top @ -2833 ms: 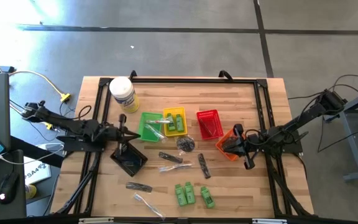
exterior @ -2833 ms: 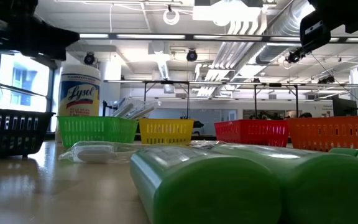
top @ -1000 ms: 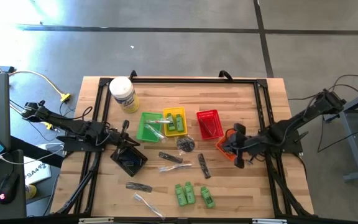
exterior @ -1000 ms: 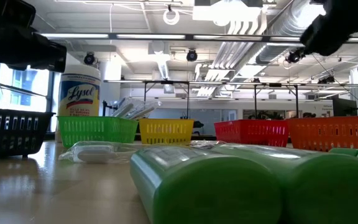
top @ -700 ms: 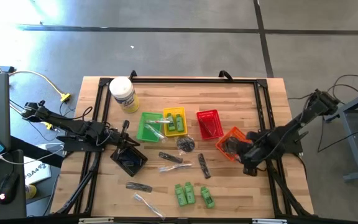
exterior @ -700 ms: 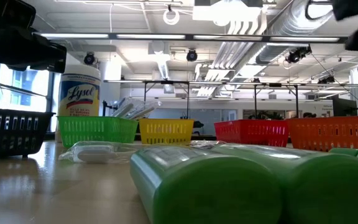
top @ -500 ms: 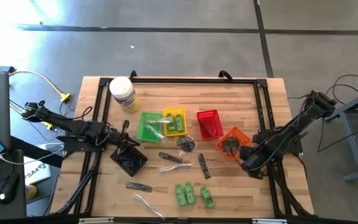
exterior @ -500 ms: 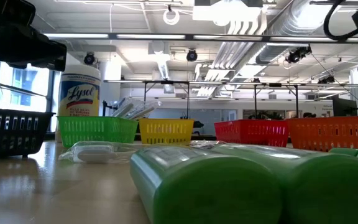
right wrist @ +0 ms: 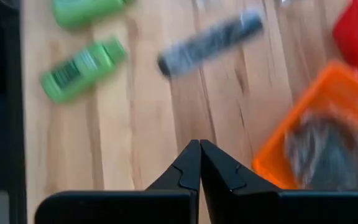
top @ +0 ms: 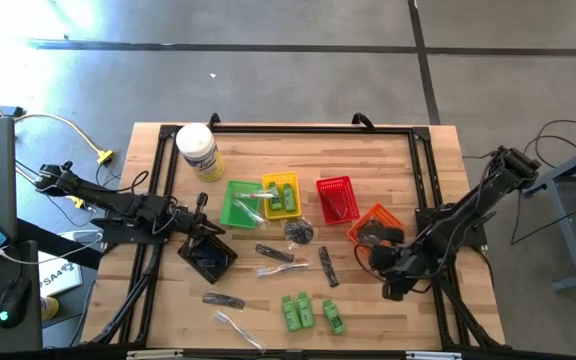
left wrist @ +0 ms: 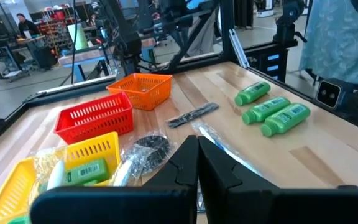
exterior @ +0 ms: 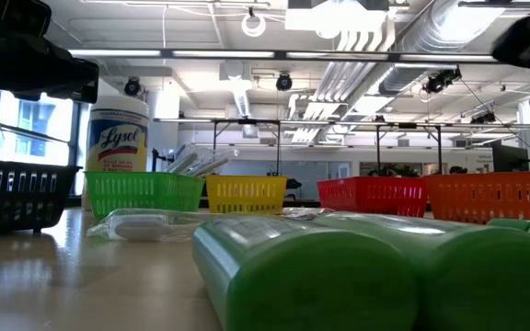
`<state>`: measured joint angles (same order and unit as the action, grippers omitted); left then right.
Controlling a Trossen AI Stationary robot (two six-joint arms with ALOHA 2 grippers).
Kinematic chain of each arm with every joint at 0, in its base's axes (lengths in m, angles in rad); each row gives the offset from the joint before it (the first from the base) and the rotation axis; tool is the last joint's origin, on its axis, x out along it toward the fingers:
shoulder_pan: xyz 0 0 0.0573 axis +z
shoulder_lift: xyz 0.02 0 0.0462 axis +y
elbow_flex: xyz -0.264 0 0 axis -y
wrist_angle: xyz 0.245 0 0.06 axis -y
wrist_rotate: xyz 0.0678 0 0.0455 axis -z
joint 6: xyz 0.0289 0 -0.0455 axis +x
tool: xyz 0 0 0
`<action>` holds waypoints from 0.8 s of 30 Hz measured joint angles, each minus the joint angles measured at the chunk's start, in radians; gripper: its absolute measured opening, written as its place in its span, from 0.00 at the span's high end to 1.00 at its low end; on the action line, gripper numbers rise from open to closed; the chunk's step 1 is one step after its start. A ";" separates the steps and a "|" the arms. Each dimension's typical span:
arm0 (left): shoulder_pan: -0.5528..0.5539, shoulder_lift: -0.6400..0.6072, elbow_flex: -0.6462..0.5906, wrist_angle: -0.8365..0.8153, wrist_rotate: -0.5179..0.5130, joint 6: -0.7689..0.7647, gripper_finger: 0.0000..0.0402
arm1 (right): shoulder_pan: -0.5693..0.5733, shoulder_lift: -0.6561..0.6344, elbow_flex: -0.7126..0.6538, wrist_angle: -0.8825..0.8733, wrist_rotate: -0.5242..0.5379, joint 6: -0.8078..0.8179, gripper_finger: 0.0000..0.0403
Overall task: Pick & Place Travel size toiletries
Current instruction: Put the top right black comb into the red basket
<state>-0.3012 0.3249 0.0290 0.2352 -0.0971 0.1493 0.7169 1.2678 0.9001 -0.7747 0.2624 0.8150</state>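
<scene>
While the left end effector waits pressed together above the black basket, the right end effector, pressed together and empty, hangs beside the orange basket; green bottles lie loose on the surface, seemingly unsorted.

High view: straight down on the whole desk. Low view: desk height, level, green bottles very near. Left wrist view: faces across the desk. Right wrist view: looks down. All share the orange basket.
</scene>
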 joint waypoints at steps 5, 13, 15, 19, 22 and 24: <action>0.000 0.000 0.001 0.000 0.000 -0.015 1.00 | 0.014 -0.001 0.000 0.226 0.146 -0.238 1.00; 0.000 0.000 0.002 -0.001 0.000 -0.023 1.00 | 0.011 -0.068 -0.037 0.624 -0.012 -0.627 1.00; 0.000 0.000 0.002 -0.001 0.000 -0.023 1.00 | -0.026 -0.081 -0.092 0.774 -0.172 -0.719 1.00; 0.000 0.000 0.002 0.000 0.000 -0.019 1.00 | -0.133 -0.140 -0.211 1.034 -0.326 -0.760 1.00; 0.000 0.000 0.003 0.000 0.000 -0.019 1.00 | -0.203 -0.160 -0.294 1.070 -0.295 -0.744 1.00; 0.000 0.000 0.003 0.000 0.000 -0.019 1.00 | -0.246 -0.162 -0.329 1.083 -0.288 -0.732 1.00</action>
<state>-0.3012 0.3249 0.0315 0.2352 -0.0971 0.1304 0.4713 1.1060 0.5712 0.3087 -0.0255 0.0834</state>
